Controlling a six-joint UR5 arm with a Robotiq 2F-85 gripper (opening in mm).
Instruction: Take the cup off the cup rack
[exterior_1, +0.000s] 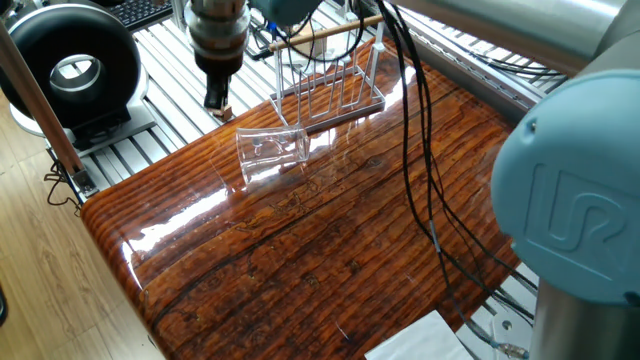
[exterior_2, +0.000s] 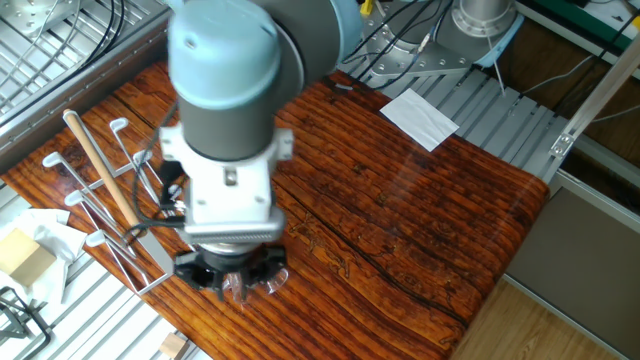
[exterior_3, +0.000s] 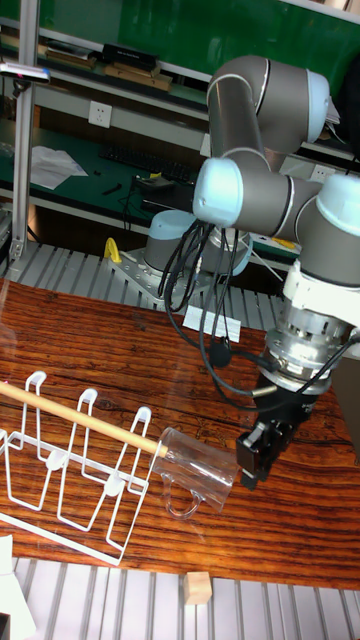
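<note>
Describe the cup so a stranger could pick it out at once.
Start at the glossy striped wooden table and find the wire cup rack with its wooden dowel along the top. The cup lies on its side on the tabletop just beside that rack: a clear mug with a handle, the only loose glass-like piece there.

table (exterior_1: 330, 240): red-brown striped grain | cup (exterior_1: 271, 150): clear | dowel (exterior_3: 80, 420): pale wood

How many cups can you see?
1. The cup lies on its side on the table, just beside the cup rack. No other cups show.
</note>
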